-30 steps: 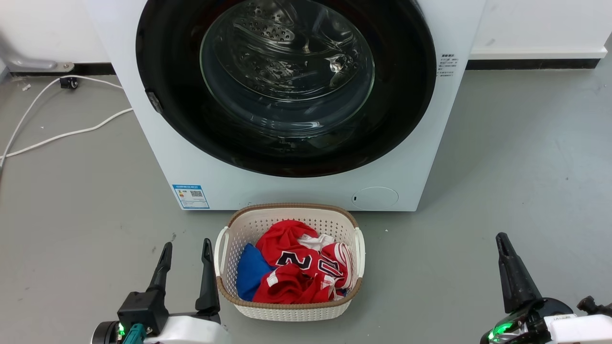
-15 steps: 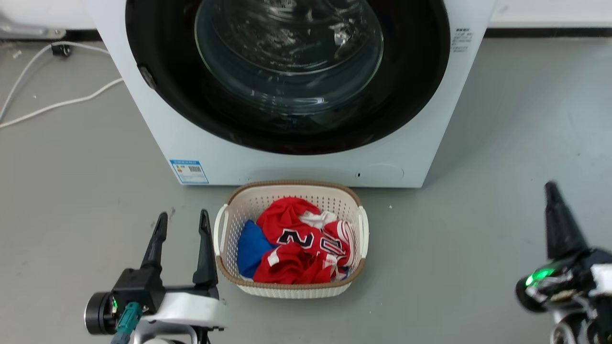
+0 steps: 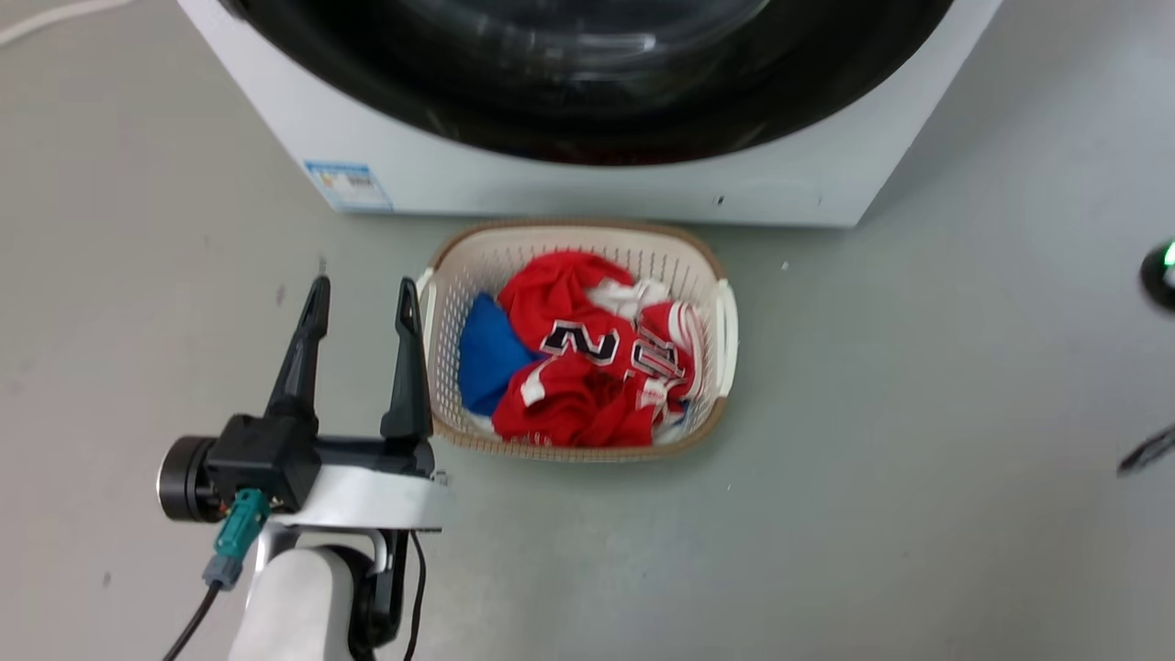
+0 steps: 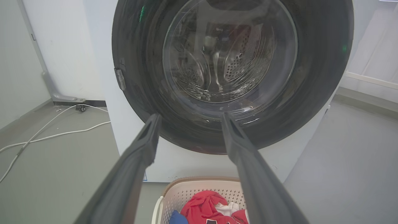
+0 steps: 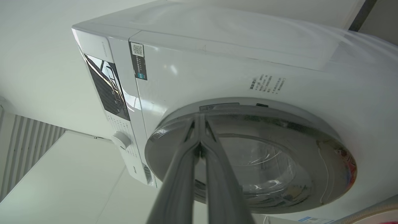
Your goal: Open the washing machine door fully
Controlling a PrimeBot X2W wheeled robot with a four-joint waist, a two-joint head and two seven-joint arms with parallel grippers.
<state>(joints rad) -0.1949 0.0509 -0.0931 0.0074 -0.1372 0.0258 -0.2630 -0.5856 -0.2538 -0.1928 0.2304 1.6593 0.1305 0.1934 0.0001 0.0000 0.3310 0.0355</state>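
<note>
**Washing machine and surroundings.** The washing machine is standing on a smooth grey floor and backing onto a white wall. Its glossy black washing machine door is lying shut against the white front. The left gripper is hovering above the floor just beside a white laundry basket of red clothing, its fingers spread wide and gripping nothing. The right gripper is pointing at the door's rim with fingers pressed together and nothing between them; whether the tips are touching the rim is unclear. A white cable is trailing across the floor.
</note>
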